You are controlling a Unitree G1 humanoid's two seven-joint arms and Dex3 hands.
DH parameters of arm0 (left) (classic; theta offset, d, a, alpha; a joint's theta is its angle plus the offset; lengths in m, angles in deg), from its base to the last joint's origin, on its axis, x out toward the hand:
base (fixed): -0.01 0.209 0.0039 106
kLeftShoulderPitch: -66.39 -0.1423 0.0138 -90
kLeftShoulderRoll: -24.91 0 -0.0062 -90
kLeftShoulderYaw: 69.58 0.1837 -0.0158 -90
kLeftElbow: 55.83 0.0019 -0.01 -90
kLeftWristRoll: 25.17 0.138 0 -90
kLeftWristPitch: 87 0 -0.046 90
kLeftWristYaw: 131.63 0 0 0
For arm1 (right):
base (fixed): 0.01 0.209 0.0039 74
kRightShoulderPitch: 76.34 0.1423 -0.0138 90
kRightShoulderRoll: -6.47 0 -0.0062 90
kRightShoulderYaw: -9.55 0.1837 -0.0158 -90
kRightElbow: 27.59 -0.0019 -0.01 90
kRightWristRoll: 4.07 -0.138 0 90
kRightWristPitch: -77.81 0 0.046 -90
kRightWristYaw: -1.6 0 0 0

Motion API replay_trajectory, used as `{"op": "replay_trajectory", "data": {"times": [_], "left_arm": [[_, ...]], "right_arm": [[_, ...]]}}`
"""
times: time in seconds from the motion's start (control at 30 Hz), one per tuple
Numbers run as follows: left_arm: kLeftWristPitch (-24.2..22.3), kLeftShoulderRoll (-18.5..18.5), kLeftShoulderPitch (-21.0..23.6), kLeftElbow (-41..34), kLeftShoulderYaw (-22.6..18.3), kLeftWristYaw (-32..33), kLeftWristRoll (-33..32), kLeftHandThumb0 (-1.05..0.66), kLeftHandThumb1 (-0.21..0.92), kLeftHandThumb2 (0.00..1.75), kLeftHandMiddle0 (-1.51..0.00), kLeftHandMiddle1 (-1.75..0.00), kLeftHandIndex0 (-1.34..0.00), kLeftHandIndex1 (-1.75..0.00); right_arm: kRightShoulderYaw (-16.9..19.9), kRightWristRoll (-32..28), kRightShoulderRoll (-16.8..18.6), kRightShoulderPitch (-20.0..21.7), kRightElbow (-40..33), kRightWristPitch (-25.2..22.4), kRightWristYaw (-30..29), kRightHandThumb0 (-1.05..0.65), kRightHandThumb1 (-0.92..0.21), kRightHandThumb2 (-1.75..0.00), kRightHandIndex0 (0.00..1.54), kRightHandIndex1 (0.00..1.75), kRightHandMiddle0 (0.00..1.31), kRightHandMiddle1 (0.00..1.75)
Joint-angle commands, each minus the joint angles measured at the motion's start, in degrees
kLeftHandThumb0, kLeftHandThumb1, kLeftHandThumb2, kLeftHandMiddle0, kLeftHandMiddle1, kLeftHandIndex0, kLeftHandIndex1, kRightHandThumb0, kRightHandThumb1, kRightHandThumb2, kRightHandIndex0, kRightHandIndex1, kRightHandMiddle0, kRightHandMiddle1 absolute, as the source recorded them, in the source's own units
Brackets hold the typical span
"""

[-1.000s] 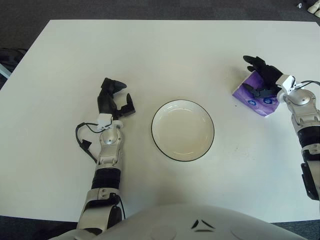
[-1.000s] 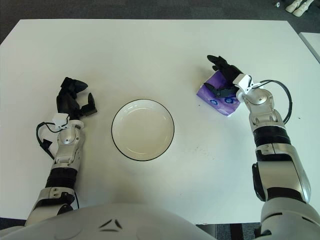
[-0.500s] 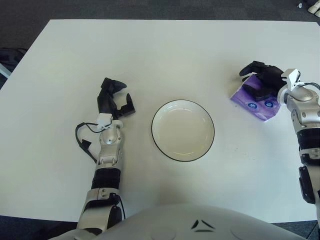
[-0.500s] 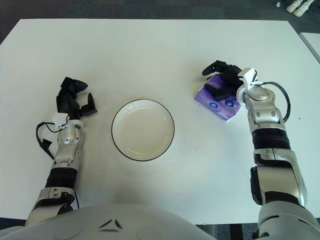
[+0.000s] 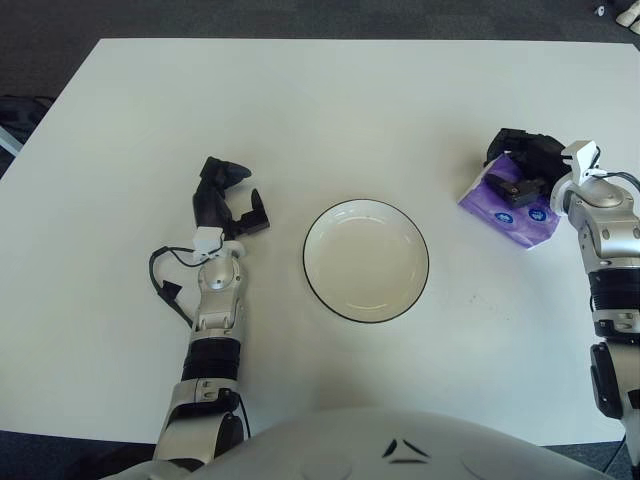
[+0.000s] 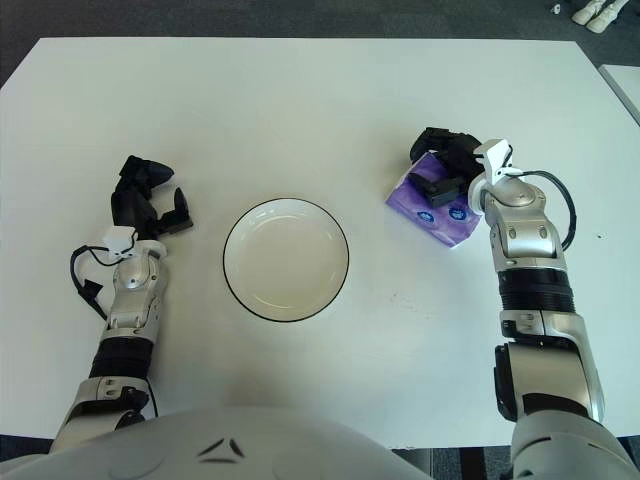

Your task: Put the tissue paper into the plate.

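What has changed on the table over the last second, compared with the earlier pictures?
The right hand has curled its fingers down over the purple tissue pack, closing around its top edge; a second ago they were spread above it. The pack has shifted slightly toward the plate. The plate is where it was, with nothing in it, and the left hand shows to its left as before.

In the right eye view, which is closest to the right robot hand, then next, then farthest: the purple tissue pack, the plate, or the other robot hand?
1. Purple tissue pack: under the right robot hand, at the right.
2. Plate: in the middle.
3. Left robot hand: far left, beside the plate.
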Motion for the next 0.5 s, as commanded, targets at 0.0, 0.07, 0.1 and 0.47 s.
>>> {"op": "replay_trajectory", "data": {"times": [0.0, 0.07, 0.1, 0.47], "left_arm": [[-0.86, -0.13, -3.24, 1.94, -0.16, -0.18, -0.07, -0.01, 0.13, 1.50, -0.74, -1.64, -0.57, -1.75], [-0.69, -0.19, -3.30, 1.89, -0.07, -0.37, -0.17, -0.01, 0.14, 1.49, -0.74, -1.63, -0.57, -1.75], [-0.64, -0.20, -3.30, 1.90, -0.05, -0.40, -0.20, -0.01, 0.14, 1.49, -0.74, -1.63, -0.57, -1.75], [-0.57, -0.31, -3.11, 2.17, 0.00, 0.41, 0.68, -0.01, 0.16, 1.46, -0.74, -1.61, -0.55, -1.75]], "right_arm": [[0.29, -0.75, 2.79, -5.00, -2.38, -5.73, -1.21, 0.00, 0.05, -1.69, 0.92, 1.62, 0.66, 1.75], [1.42, -1.27, 3.66, -5.56, -3.45, -5.47, -1.87, 0.00, 0.05, -1.70, 0.93, 1.63, 0.66, 1.75], [1.71, -1.28, 3.90, -5.69, -3.66, -5.45, -1.98, 0.00, 0.05, -1.70, 0.93, 1.63, 0.66, 1.75], [7.62, -6.22, 7.26, -7.89, -12.34, -6.48, -1.63, 0.00, 0.07, -1.73, 0.95, 1.65, 0.66, 1.75]]}}
